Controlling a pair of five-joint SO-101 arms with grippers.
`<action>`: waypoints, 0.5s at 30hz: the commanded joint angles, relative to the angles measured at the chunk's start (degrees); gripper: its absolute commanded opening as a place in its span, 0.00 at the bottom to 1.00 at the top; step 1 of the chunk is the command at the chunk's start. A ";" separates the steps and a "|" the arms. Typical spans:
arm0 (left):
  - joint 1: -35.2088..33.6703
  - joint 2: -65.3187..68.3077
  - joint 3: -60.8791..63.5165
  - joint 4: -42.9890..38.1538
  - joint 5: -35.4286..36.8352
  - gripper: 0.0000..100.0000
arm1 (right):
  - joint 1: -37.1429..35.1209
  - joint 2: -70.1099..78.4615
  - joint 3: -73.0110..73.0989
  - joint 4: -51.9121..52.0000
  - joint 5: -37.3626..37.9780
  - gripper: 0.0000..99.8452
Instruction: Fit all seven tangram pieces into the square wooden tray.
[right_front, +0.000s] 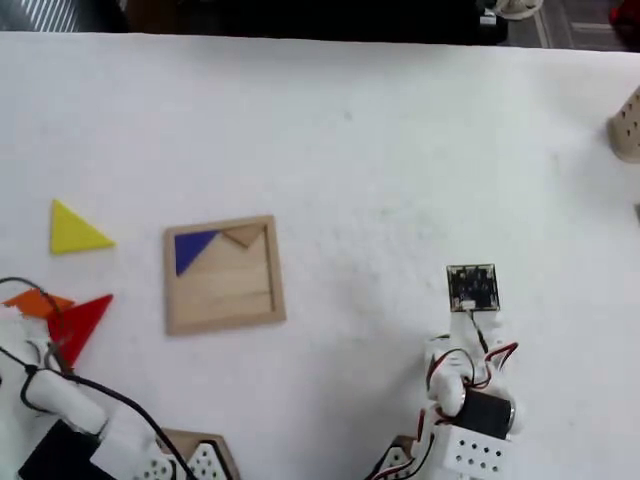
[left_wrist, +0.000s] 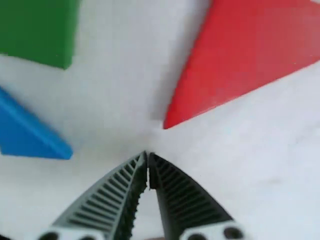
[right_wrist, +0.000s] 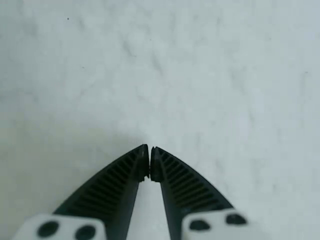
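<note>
Two arms stand at the near edge of the white table (right_front: 400, 150), one on either side of the square wooden tray (right_front: 225, 322). The left arm (right_front: 60, 400) is folded low, well to the left of the tray, with its wrist pitched down over loose pieces. The left gripper (left_wrist: 148, 162) has its ribbed fingers (left_wrist: 107, 200) pressed together at the tips with nothing between them, close over the table. The right arm (right_front: 470, 395) is well to the right of the tray and points down at the faintly mottled surface. The right gripper (right_wrist: 150, 162) likewise meets tip to tip on nothing. The tray is shallow, of pale grained wood with a raised rim. Against its far wall lie a dark blue triangle (right_front: 192, 248) in the left corner and a smaller brown triangle (right_front: 245, 236) touching it. Left of the tray, a flat yellow triangle (right_front: 72, 230) lies level with the tray's far edge. An orange piece (right_front: 38, 302) and a red triangle (right_front: 80, 322) lie level with its near edge, touching or overlapping. The left wrist view also shows a green block (left_wrist: 37, 30) and a light blue piece (left_wrist: 27, 132), both thick, matte and sharp-edged; their place relative to the tray cannot be told.
</note>
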 joint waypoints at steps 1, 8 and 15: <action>9.71 -1.10 -2.46 0.00 -0.18 0.02 | 0.31 -0.66 0.35 0.31 0.53 0.02; 23.52 -1.10 -2.46 3.25 -0.18 0.02 | 0.31 -0.66 0.35 0.31 0.53 0.02; 36.26 -1.19 -2.37 2.73 -0.18 0.02 | 0.31 -0.66 0.35 0.31 0.53 0.02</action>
